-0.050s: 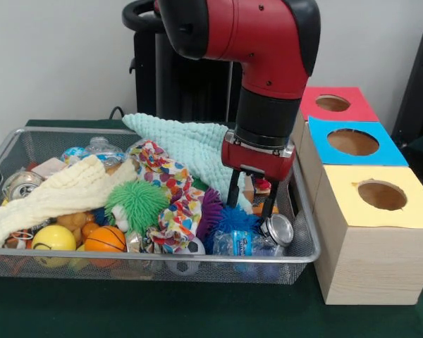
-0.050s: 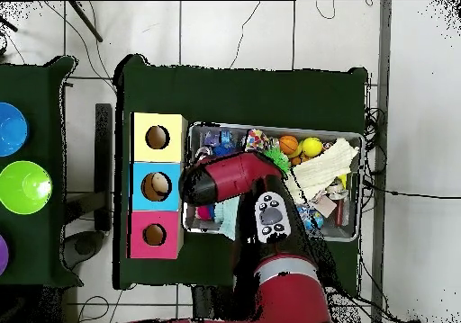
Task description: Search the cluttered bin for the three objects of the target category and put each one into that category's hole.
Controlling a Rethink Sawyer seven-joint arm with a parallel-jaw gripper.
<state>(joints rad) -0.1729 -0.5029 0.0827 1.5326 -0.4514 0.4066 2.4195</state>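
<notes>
Bin clutter is entered by the hand, fingers spread and empty; neighbouring blue spiky ball or can may be snagged.

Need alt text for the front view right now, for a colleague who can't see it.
The red arm's gripper hangs open in the wire bin, just behind a blue spiky ball. Beside the bin stand yellow, blue and red boxes.

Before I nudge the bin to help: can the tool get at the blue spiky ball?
Probably yes. The tool hangs open just behind the blue spiky ball, which lies uncovered on top of the clutter.
</notes>
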